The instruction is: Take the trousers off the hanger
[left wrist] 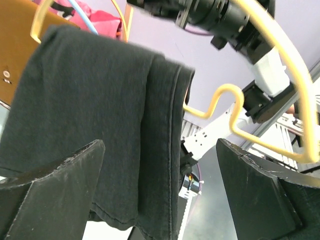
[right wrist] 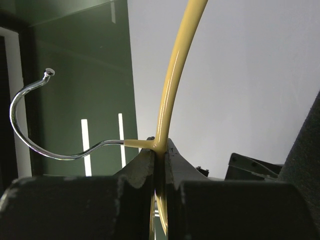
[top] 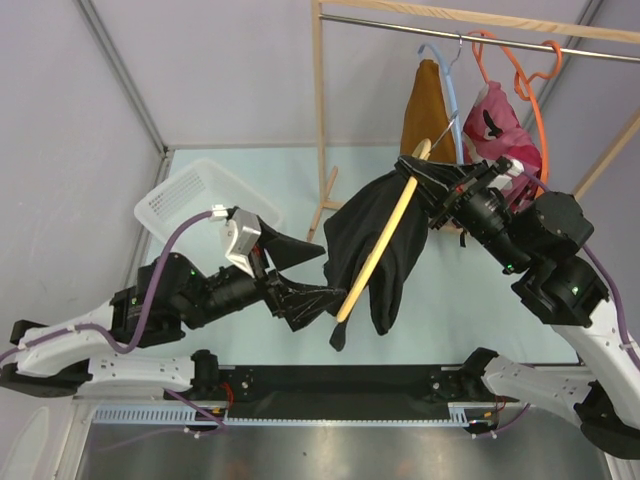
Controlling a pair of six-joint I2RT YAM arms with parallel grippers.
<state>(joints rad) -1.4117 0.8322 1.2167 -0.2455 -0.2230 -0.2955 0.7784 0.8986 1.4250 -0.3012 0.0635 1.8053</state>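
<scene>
The trousers (top: 375,245) hang in the air over the middle of the table, folded across the lower crossbar of the hanger (top: 398,210), which sits tilted, its lower end pointing towards the near edge. The hems dangle loose below, with open air beneath them and to the near side. The right gripper (right wrist: 159,165) is clamped tight on the hanger's neck, where the metal hook (right wrist: 65,157) joins the yellow plastic; the hook itself is caught on nothing.

The left gripper (top: 315,272) stands just left of the cloth with its fingers spread wide. From its own camera, the seamed fold of the trousers falls in line with the gap, and I see neither finger touching it.

Behind and to the right it is crowded: a wooden rack (top: 320,100) with a metal rail (top: 450,30) carries a mustard garment (top: 430,105) on a blue hanger (top: 440,60) and a pink garment (top: 500,125) on an orange hanger (top: 525,75), close behind the right arm. A white basket (top: 190,195) sits at the far left on the pale green table (top: 260,170). Plain grey walls close in the space.
</scene>
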